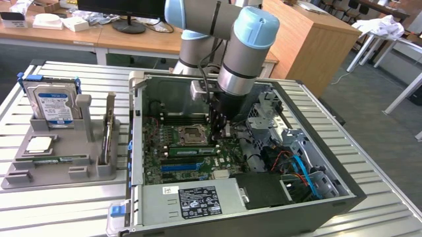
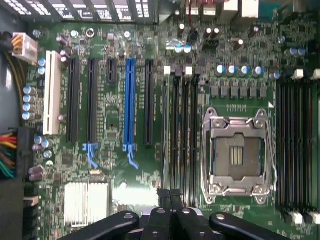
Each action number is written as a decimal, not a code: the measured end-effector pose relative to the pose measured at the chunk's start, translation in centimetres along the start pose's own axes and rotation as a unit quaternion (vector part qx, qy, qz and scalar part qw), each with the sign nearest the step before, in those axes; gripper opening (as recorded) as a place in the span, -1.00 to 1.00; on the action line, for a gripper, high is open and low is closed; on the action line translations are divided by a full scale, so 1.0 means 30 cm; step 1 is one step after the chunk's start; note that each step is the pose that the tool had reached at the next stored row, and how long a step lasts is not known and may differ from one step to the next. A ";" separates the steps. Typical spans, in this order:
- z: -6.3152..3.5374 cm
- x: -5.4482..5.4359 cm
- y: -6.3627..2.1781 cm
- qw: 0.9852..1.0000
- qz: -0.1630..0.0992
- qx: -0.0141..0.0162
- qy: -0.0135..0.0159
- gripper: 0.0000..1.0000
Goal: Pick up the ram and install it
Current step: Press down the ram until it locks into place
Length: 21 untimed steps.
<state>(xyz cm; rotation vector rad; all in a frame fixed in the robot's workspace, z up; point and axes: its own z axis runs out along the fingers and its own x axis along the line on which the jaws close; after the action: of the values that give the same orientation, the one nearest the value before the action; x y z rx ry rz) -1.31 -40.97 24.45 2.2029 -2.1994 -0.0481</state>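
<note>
One slatted table [image 1: 59,207] carries an open computer case [image 1: 343,197] and, toward its left edge in the exterior view, a grey tray [image 1: 39,173] holding a hard drive [image 1: 54,106]. Inside the case, the ram [image 1: 191,149] stands on edge in a motherboard [image 2: 110,120] slot just beside the processor socket [image 2: 235,155], its long axis parallel to the expansion slots. The gripper [image 2: 170,192] hangs over the ram's end, fingers closed together and holding nothing, with the drive cage close alongside.
</note>
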 end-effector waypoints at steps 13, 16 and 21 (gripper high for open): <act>0.004 0.000 0.093 1.000 0.000 0.000 0.000 -0.80; 0.005 0.000 0.113 1.000 0.000 0.000 0.000 -0.80; 0.006 0.000 0.136 1.000 0.000 0.000 0.000 -0.80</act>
<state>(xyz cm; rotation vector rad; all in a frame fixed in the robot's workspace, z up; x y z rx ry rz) -5.40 -40.97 24.45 2.2029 -2.1994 -0.0480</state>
